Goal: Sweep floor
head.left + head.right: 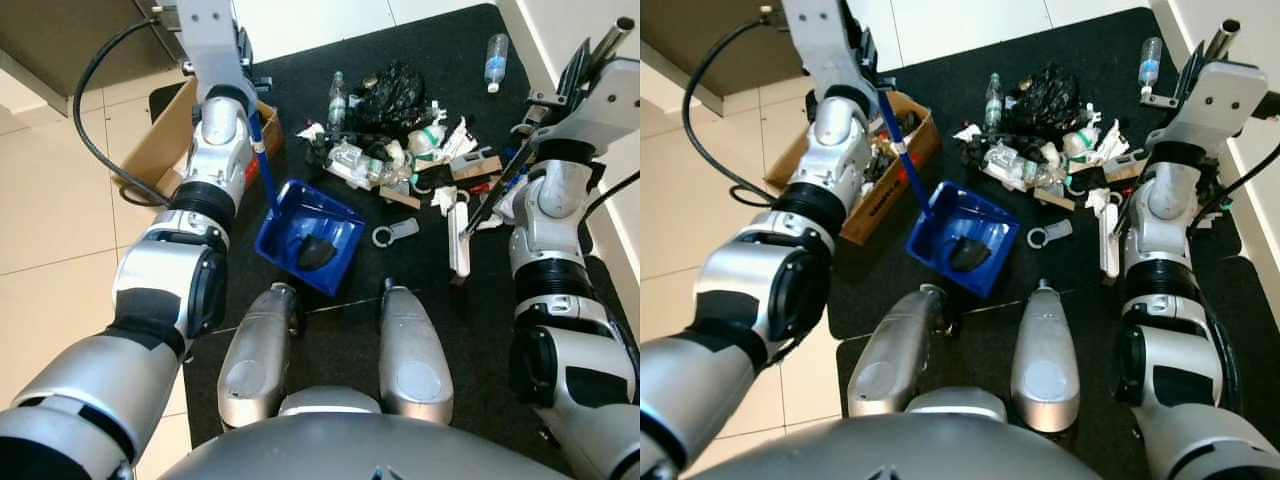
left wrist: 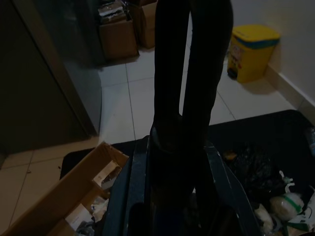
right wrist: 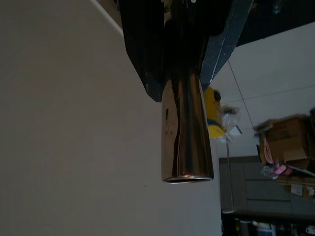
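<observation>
Here your blue dustpan [image 1: 312, 238] sits on the black mat [image 1: 350, 320] just ahead of the robot's knees, a dark lump inside it. Its long blue handle [image 1: 902, 160] rises to the left gripper [image 1: 245, 62], which is clamped round it, arm raised and stretched forward. The right gripper [image 1: 1200, 72] is closed on a metal broom pole [image 3: 187, 132], arm bent up at the right. The litter pile [image 1: 400, 140] lies beyond the pan, a cardboard box [image 1: 895, 170] at far left, pale tiles around
</observation>
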`<state>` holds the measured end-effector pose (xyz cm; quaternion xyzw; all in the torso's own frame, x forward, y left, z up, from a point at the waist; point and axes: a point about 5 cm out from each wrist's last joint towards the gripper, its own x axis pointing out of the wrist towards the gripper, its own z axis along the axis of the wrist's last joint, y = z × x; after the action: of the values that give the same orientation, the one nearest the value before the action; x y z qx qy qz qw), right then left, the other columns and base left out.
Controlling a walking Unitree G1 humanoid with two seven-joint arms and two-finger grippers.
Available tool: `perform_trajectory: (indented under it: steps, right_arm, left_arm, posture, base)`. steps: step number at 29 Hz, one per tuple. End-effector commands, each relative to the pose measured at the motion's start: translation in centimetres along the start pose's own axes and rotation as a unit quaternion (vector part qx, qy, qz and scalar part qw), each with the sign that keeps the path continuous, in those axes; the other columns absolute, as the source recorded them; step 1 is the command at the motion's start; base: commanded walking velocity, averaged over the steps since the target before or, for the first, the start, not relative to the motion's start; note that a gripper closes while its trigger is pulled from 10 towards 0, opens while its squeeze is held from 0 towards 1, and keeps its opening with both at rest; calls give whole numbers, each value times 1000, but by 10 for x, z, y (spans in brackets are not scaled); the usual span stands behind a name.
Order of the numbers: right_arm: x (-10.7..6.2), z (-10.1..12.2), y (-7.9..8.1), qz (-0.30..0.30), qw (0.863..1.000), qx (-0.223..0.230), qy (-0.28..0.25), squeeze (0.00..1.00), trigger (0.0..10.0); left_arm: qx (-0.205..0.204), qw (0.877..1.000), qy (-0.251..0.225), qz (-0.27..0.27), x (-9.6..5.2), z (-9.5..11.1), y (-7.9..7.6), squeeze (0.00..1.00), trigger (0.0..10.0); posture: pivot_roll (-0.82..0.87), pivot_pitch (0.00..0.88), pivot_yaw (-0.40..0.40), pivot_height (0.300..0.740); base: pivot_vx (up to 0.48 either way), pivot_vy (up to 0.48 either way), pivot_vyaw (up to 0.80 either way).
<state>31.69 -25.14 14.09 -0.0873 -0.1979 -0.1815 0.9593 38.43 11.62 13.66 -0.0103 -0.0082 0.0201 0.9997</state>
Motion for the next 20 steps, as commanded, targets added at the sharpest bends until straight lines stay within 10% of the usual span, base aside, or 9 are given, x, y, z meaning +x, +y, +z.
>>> perform_trajectory:
  steps: [1,20]
  right_arm:
    - [-1,4,4,5,1000,4,-9,0,10000]
    - [-6,5,8,12,1000,8,-11,0,10000]
  left_arm:
    - [-6,1000,-10,-3,1,3,-5,0,10000]
    - [8,1000,0,-20,-2,-3,-20,0,10000]
  posture:
    - [-11,265,141,740]
    - [-40,290,137,740]
  base:
    - [0,0,0]
    - [0,0,0]
